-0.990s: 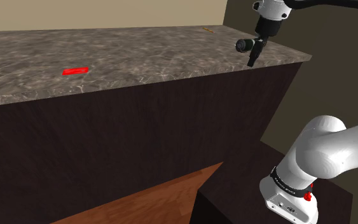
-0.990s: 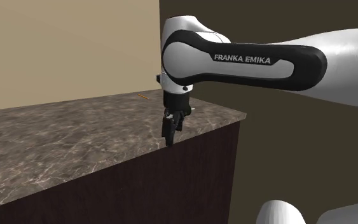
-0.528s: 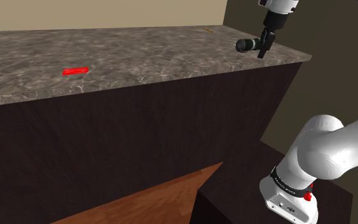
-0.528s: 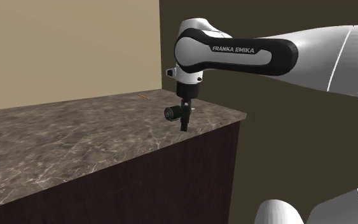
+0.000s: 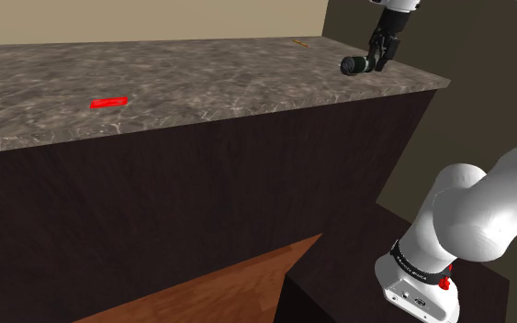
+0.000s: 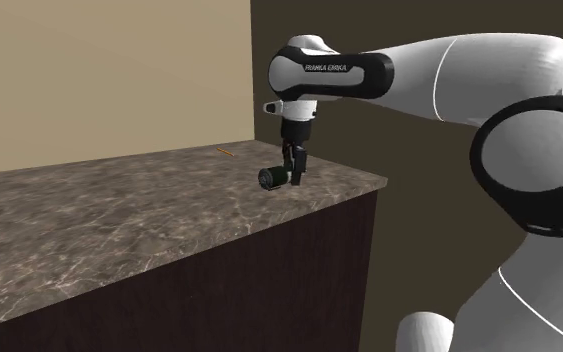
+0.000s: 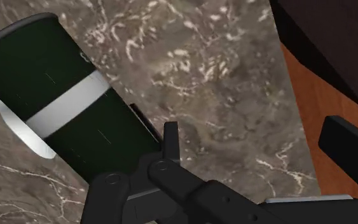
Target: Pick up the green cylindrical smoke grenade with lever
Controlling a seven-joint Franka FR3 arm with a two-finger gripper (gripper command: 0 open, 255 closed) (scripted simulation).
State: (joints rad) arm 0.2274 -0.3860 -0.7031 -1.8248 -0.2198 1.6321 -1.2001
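A second ago my hand (image 5: 378, 58) hung at the near edge of the counter, beside the grenade (image 5: 355, 64). Now it has slid over and come down right at the grenade's black head (image 7: 171, 181), where I think the lever is. That is close, but the hand is not lined up for a grab. I cannot tell if the hand is wide or narrow, but I do not count the grenade as held.

The grenade lies on its side, just under and beside the hand, touching the counter top (image 5: 201, 87). It is a round tube, so dark a green it looks nearly black, smooth, with a pale band around it and a pale end cap. I think it may roll if bumped.

The counter top is grey-brown stone with white veins, flat and a bit shiny. Past the hand lies a thin orange stick (image 5: 301, 43). Well away from the hand lies a flat red strip (image 5: 109, 102).
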